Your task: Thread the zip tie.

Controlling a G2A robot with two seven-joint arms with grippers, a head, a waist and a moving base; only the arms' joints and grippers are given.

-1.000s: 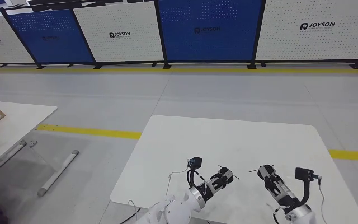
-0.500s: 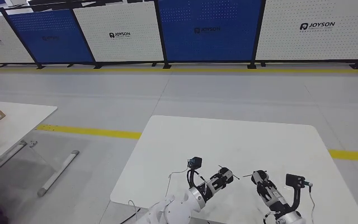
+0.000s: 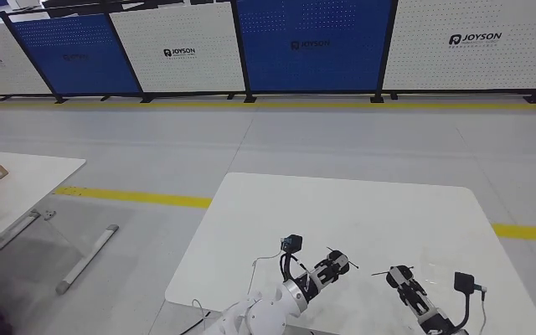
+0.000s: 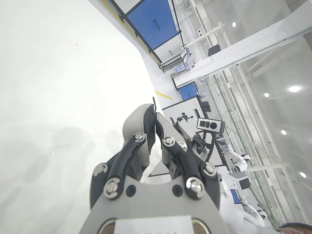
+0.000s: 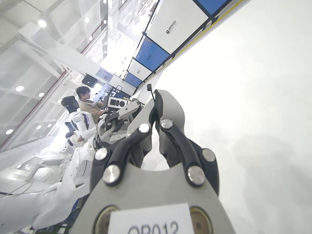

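Observation:
The zip ties are thin and black. My left gripper [image 3: 339,261] is shut on one of them, near the front of the white table [image 3: 335,209]. In the left wrist view a short black tip [image 4: 154,101] sticks out past my left gripper [image 4: 154,109]. To its right, my right gripper [image 3: 398,274] is shut on a second tie, and a black strip [image 3: 381,272] points toward the left gripper. In the right wrist view the second tie's square head [image 5: 149,87] stands just beyond my right gripper [image 5: 156,96]. The two grippers are apart, and no tie spans the gap between them.
Both grippers are held well above the table's front edge, with bare white tabletop [image 3: 352,201] stretching beyond them. A second white table [image 3: 33,176] stands off to the left across the floor. Blue and white panels [image 3: 314,46] line the back.
My right gripper first drew back and toward the left gripper, then shifted right and further back toward the table's front edge. The left gripper has kept still, and both stay shut.

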